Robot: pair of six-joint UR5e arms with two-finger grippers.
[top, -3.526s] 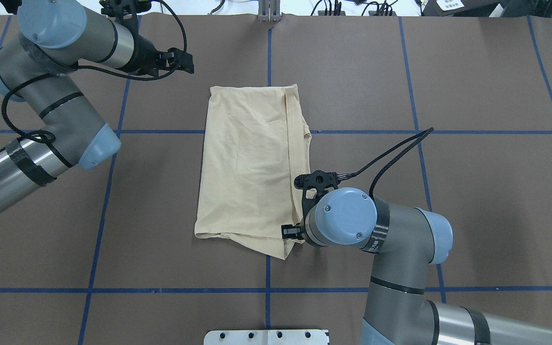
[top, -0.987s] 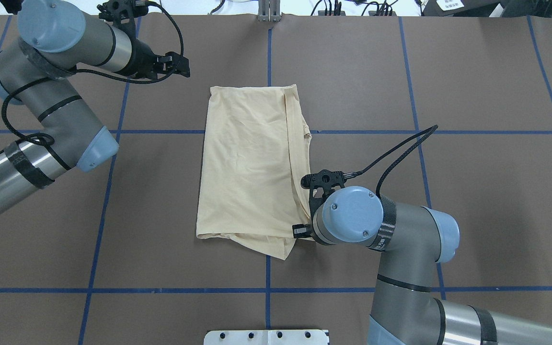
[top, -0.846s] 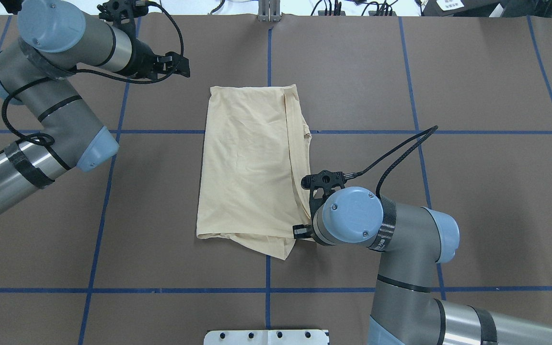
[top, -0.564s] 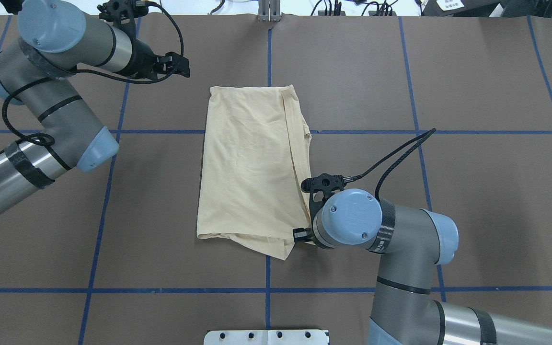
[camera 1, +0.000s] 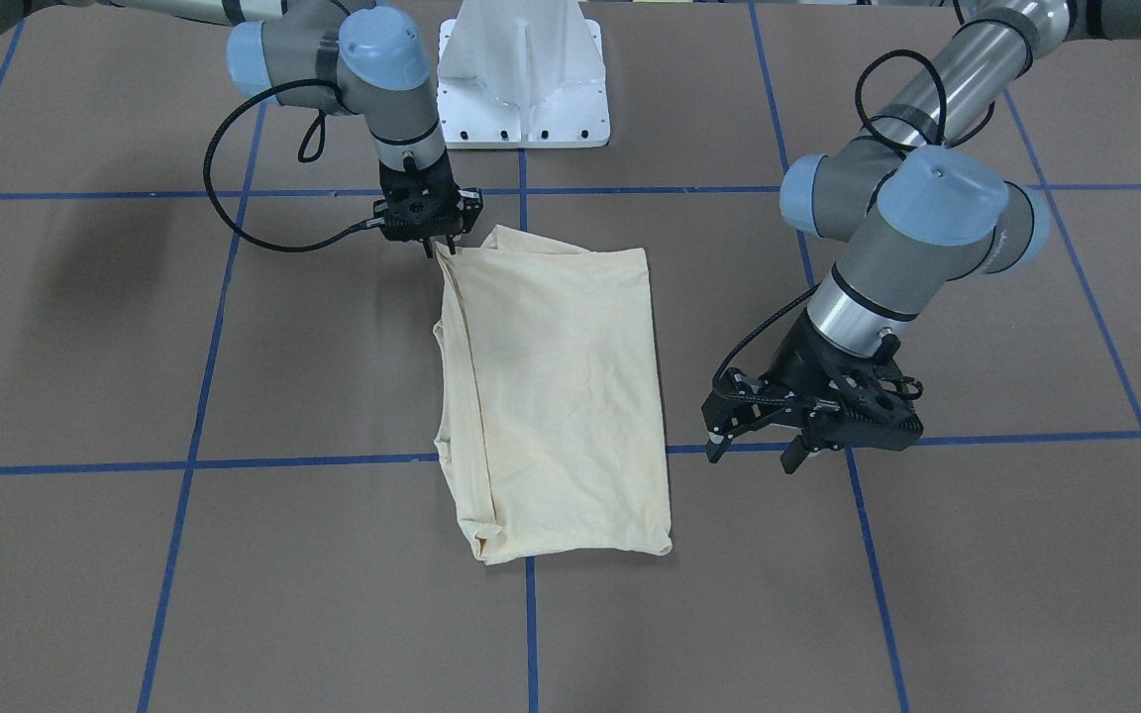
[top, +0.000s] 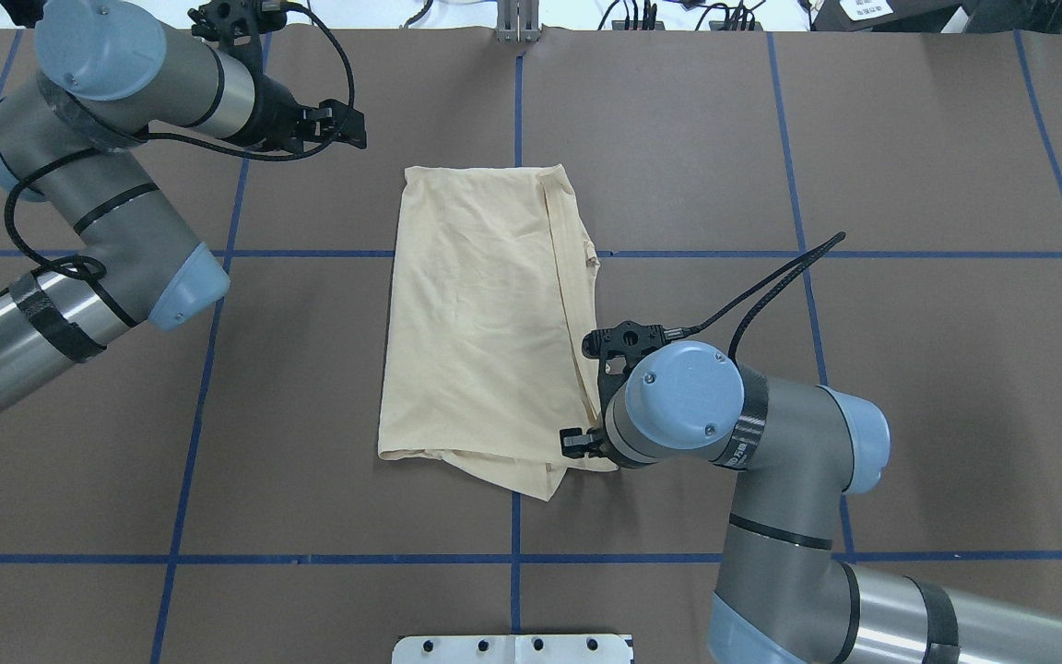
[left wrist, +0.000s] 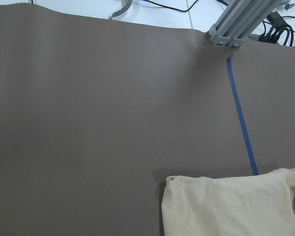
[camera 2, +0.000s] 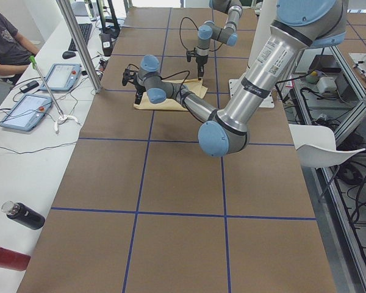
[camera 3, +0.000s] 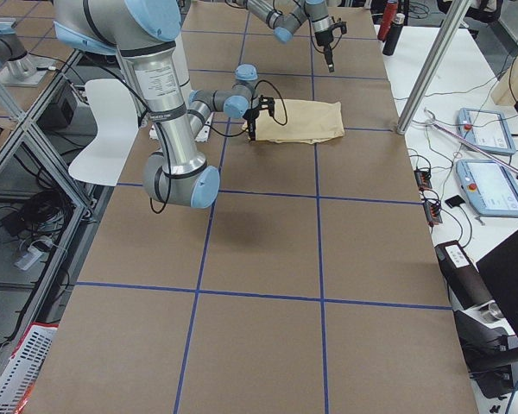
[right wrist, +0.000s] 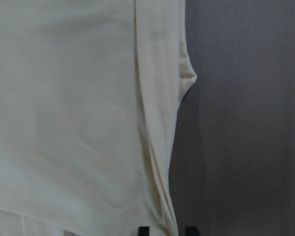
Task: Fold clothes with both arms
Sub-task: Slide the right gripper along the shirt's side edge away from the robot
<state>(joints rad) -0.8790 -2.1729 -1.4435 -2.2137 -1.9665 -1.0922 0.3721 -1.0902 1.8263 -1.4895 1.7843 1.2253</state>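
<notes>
One cream T-shirt [top: 480, 314], folded into a long strip, lies at the middle of the surface [top: 909, 369]. Expect thin, limp fabric that sags and slips, so take it at the corners, through all layers. Your right claw [camera 1: 435, 244] points straight down and is opening to let go of the shirt corner nearest the robot-side edge. Your left claw [camera 1: 752, 458] hangs open and tilted, off the fabric, toward the far edge.

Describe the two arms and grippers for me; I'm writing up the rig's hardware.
Both the left arm and right arm are grey-and-silver tubes with light blue rounded joint caps, black bands and a looping black cable. The left gripper and right gripper are black, skeletal, two-fingered.
</notes>
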